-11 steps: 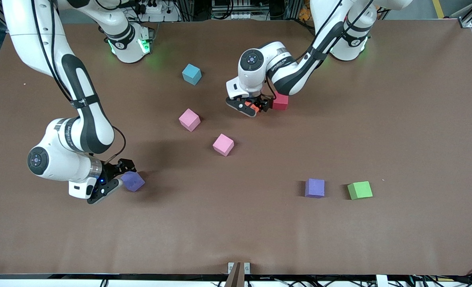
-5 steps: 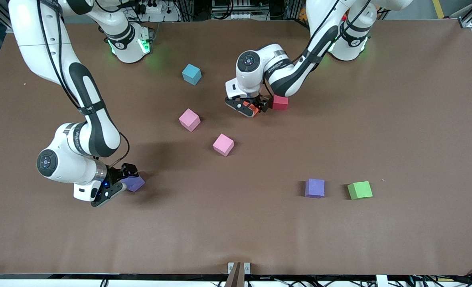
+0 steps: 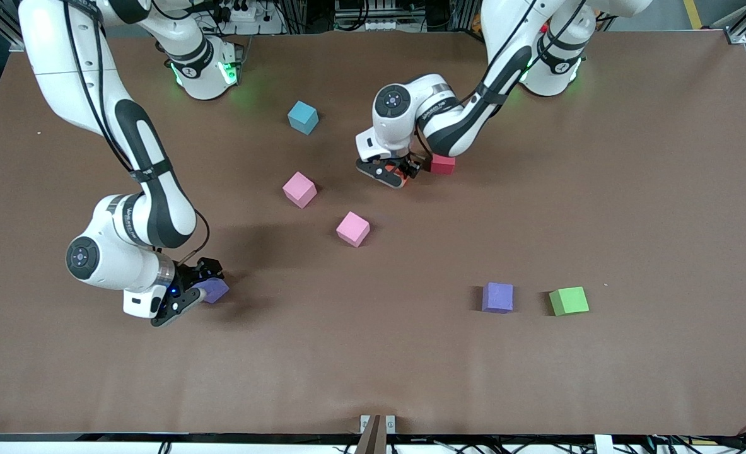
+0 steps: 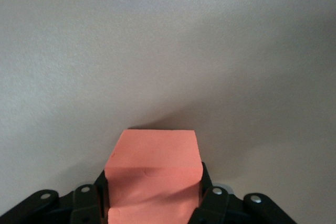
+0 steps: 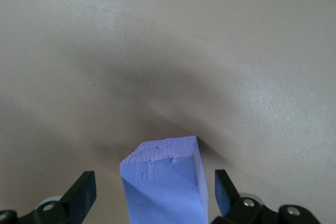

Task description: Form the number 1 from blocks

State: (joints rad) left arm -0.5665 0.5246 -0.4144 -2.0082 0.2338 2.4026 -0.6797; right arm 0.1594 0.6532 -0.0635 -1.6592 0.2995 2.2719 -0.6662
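On a brown counter (image 3: 631,208) we see, starting at the right arm's end, the right hand (image 3: 200,291) low over a purple block (image 3: 214,289), its fingers (image 5: 80,195) spread wide on either side with clear gaps, not yet gripping. Next come two pink blocks (image 3: 299,189) (image 3: 353,228) lying loose toward the middle, with a light-blue cube (image 3: 303,117) nearer the bases. Further along, the left hand (image 3: 396,173) is pinching an orange block (image 4: 153,174) that rests on the counter, just beside a red block (image 3: 442,164). Toward the left arm's end sit a second purple block (image 3: 497,297) and a green cube (image 3: 569,301), side by side. We judge both arms are at the pickup stage. To do it well, we should centre the right fingers squarely on flat faces before squeezing, since that block sits turned between them, and lift the orange block straight up so it does not nudge the red one.
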